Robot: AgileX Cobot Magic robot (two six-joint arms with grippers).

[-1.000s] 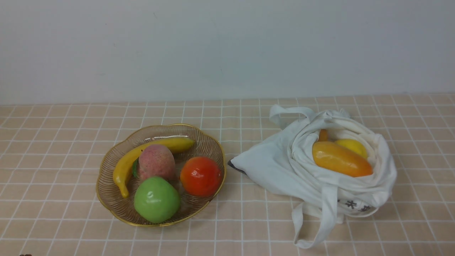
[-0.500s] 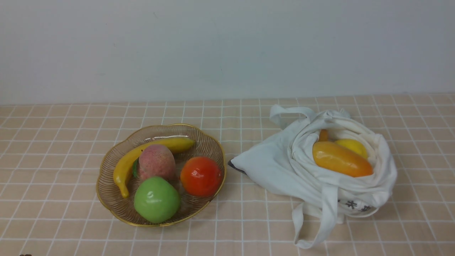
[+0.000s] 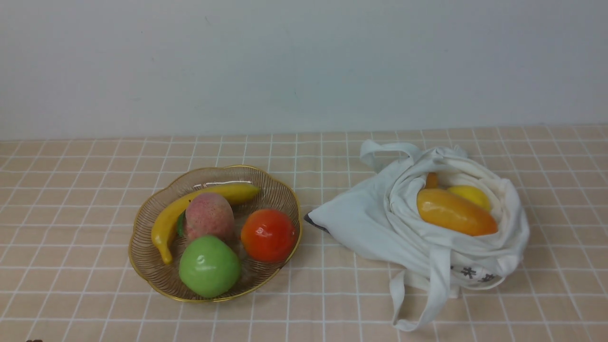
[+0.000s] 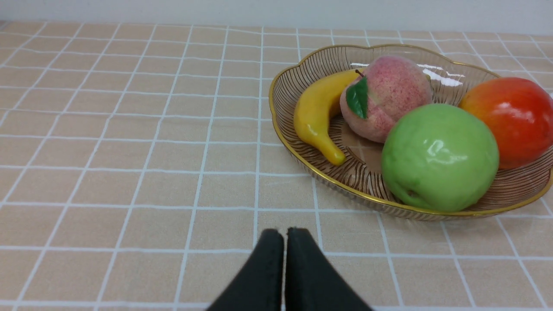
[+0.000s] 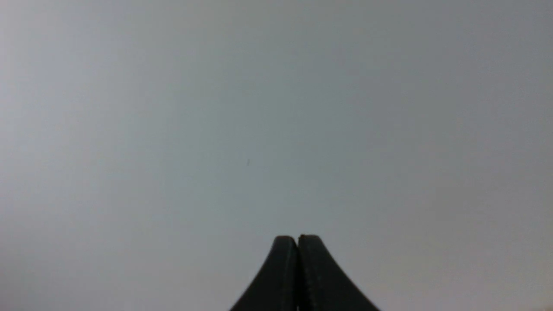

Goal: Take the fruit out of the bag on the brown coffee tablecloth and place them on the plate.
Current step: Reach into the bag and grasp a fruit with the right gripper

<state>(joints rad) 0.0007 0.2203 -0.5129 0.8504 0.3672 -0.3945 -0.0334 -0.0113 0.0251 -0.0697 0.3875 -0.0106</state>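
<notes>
The white cloth bag (image 3: 380, 218) lies open at the right on the brown checked tablecloth (image 3: 71, 190). In its mouth lie a long yellow-orange mango (image 3: 455, 213), a yellow lemon (image 3: 472, 194) and a small orange ball (image 3: 432, 180), mostly hidden. The gold wire plate (image 3: 280, 192) stands at the left and also shows in the left wrist view (image 4: 293, 77). My left gripper (image 4: 284, 233) is shut and empty, low over the cloth, short of the plate. My right gripper (image 5: 297, 239) is shut and empty, facing a blank grey wall. Neither gripper shows in the front view.
The plate holds a banana (image 3: 166, 218), a pink peach (image 3: 209, 216), a green apple (image 3: 209, 266) and a red-orange fruit (image 3: 268, 235). The bag's long strap (image 3: 427, 304) trails toward the front edge. A grey wall (image 3: 304, 66) closes the back.
</notes>
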